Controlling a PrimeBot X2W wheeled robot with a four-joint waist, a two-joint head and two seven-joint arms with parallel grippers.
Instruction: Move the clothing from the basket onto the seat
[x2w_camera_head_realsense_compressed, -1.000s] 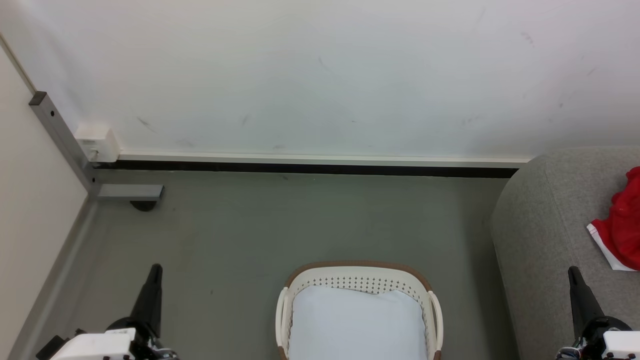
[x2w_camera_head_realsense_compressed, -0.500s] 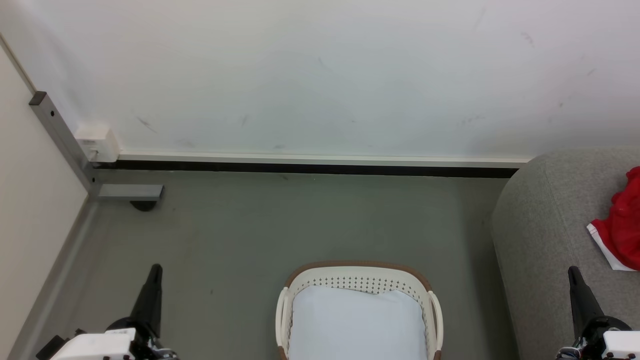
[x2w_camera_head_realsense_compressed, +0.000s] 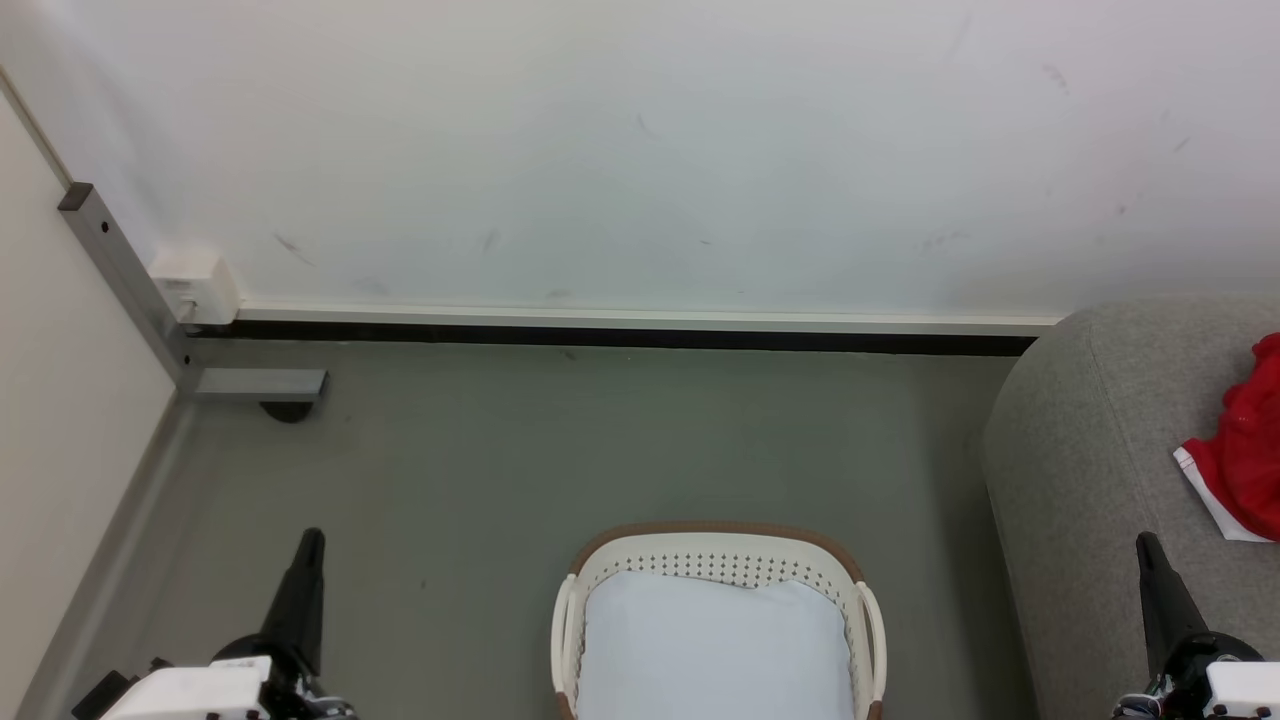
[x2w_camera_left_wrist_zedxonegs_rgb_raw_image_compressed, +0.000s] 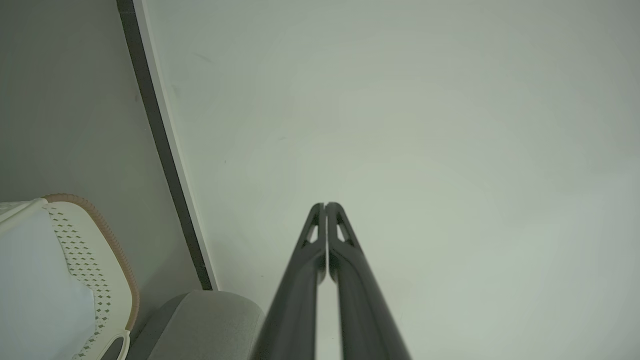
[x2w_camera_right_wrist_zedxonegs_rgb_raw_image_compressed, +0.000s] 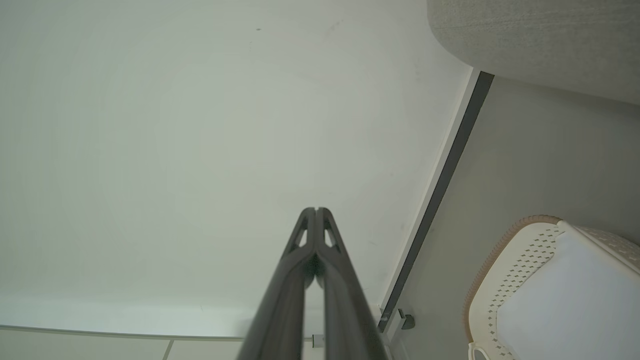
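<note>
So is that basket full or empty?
Not empty, in the part that shows: a white cloth covers the basket's bottom, while red clothing lies on the seat.

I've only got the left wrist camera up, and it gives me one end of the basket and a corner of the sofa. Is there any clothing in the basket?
Observer: No. From the head view, the basket has a white cloth over its bottom as far as the picture reaches; its near end is cut off.
Operator: Where's the clothing, then?
Observer: Red clothing with white trim lies on the sofa, at the right edge of the head view.
Operator: What's the right tool doing?
Observer: The right tool is shut with nothing in it. In the head view it sits at the lower right, short of the clothing.
</note>
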